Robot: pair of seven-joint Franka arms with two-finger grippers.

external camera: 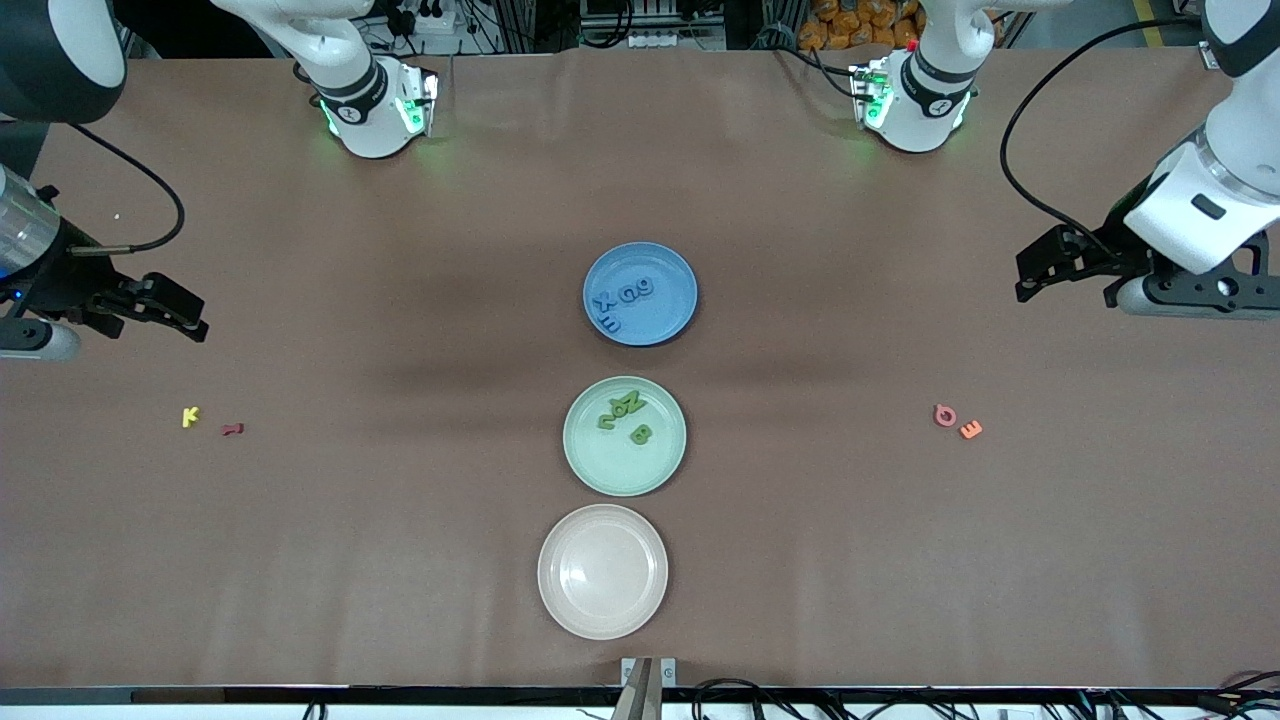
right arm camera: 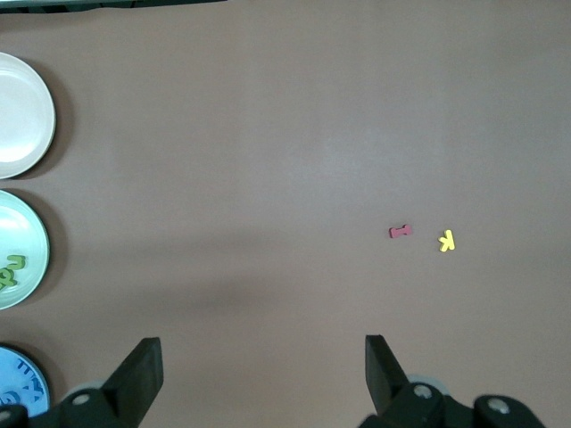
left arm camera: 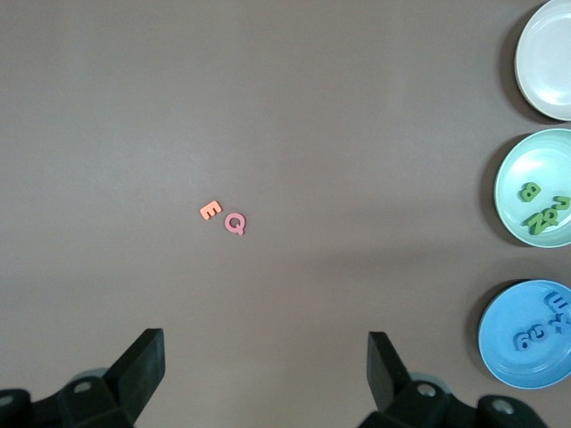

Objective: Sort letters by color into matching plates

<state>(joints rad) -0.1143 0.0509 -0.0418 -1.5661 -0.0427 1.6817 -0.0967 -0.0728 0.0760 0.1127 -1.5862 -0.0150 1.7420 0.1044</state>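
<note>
at table ends: left gripper (external camera: 1040, 272) & right gripper (external camera: 180, 312) wide open, empty; left arm moves, right arm waits.

broad table under a smooth matte brown cover (external camera: 400, 560), evenly lit, soft shadow band across the middle. at 12 o'clock, past the table edge, tangled black cables (external camera: 480, 20) and a heap of orange objects (external camera: 850, 25). at 6 o'clock, a dark edge strip (external camera: 300, 693).
</note>
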